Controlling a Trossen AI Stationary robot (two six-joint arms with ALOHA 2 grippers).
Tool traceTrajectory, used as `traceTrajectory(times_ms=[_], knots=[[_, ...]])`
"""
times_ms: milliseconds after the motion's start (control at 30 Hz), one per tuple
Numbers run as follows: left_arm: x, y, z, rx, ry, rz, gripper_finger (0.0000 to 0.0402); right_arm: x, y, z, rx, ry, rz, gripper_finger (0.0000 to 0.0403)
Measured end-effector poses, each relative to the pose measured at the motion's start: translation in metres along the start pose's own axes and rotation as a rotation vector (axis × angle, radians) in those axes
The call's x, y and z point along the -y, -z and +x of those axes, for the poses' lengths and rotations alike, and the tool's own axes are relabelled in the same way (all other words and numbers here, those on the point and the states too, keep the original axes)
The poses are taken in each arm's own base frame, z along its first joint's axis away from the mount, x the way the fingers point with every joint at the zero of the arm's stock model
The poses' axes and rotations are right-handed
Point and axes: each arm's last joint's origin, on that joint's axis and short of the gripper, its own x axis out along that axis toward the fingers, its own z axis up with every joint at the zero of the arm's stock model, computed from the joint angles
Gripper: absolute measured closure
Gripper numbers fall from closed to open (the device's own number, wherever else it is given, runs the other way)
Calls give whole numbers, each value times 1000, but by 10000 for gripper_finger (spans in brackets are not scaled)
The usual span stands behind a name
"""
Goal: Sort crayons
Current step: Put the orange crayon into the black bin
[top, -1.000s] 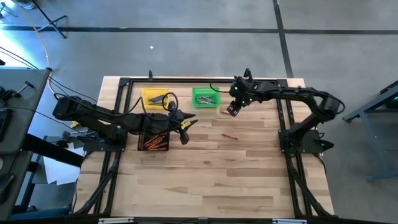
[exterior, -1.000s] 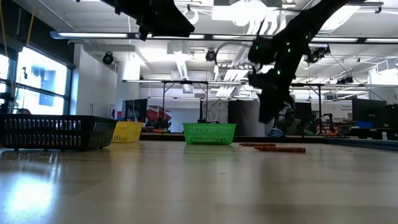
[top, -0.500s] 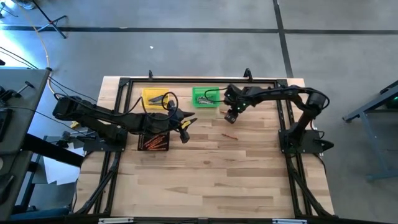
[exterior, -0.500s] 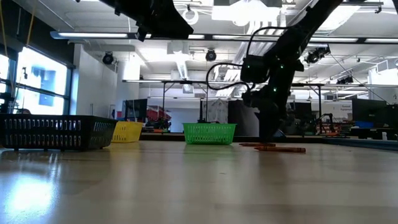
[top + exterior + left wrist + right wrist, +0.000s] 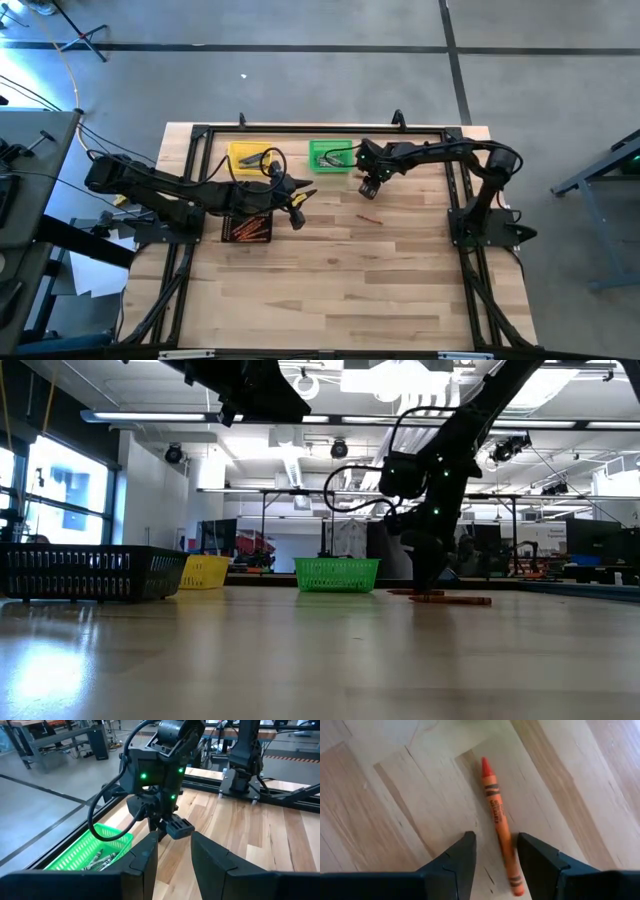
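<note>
An orange crayon [image 5: 497, 815] lies flat on the wooden table, just beside the green bin [image 5: 330, 155]. My right gripper [image 5: 497, 857] points down over it, open, one finger on each side of the crayon's blunt end; I cannot tell whether a finger touches it. In the low view my right gripper [image 5: 425, 580] hangs just above the tabletop. A second orange crayon [image 5: 370, 218] lies nearer the table's middle. My left gripper [image 5: 297, 207] hovers open and empty over the table beside the black bin [image 5: 246, 229].
The green bin [image 5: 87, 855] holds grey crayons, and the black bin holds orange-red ones. A yellow bin [image 5: 248, 157] stands at the far left, next to the green one. Dark frame rails [image 5: 320, 129] run along the table's edges. Bare wood stretches toward the near edge.
My right gripper has come down toward the table and a little toward its left and near side, tipping to point more steeply down, and now stands over the crayon beside the green bin. Its fingers have stayed open.
</note>
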Motion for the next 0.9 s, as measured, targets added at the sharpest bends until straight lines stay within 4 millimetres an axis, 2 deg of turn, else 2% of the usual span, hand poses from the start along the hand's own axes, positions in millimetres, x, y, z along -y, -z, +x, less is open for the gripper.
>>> traceTrajectory(times_ms=[133,300,367,600,900], knots=[[0,0,0,0,0,0,300,-1,0,0,-3,-6,11,284],[0,0,0,-1,0,1,300,-2,-4,-2,-22,-31,10,369],[0,0,0,-3,0,2,300,-2,-5,-3,-26,-45,0,390],[0,0,0,-4,0,3,300,-2,-13,-13,-72,-63,-2,398],[0,3,0,-22,0,-7,300,-6,-21,-34,-181,-166,-65,400]])
